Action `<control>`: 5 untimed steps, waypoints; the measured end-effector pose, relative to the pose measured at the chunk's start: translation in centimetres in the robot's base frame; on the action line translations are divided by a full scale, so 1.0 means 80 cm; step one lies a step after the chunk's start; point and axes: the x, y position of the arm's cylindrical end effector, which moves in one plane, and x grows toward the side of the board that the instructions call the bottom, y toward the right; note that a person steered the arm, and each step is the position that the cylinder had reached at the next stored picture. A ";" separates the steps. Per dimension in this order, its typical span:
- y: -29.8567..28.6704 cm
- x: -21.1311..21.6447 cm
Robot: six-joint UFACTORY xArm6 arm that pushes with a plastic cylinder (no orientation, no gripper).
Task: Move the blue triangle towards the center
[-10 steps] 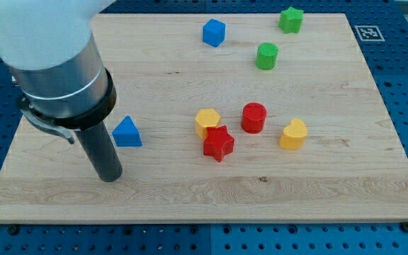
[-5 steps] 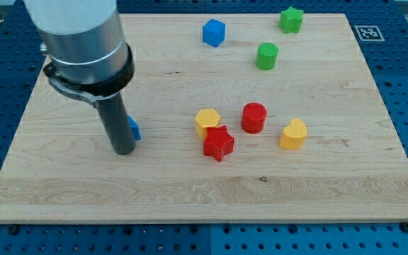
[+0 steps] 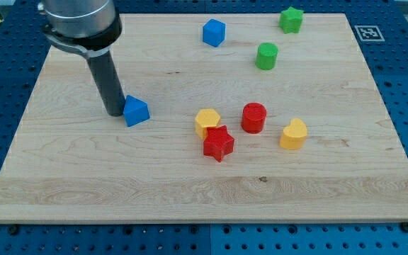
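The blue triangle (image 3: 137,111) lies on the wooden board (image 3: 83,177), left of the board's middle. My tip (image 3: 115,112) stands on the board right against the triangle's left side, touching it or nearly so. The dark rod rises from there toward the view's top left.
A yellow block (image 3: 207,122), a red star (image 3: 218,143), a red cylinder (image 3: 253,117) and a yellow block (image 3: 294,134) cluster right of the triangle. A blue cube (image 3: 214,32), a green cylinder (image 3: 266,56) and a green star (image 3: 291,19) sit near the top.
My tip moved up and to the right, from below left of the triangle to its left side. The triangle has shifted slightly up and to the right and turned.
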 end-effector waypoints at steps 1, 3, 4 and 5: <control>0.001 0.016; 0.035 0.017; 0.102 -0.002; 0.161 -0.039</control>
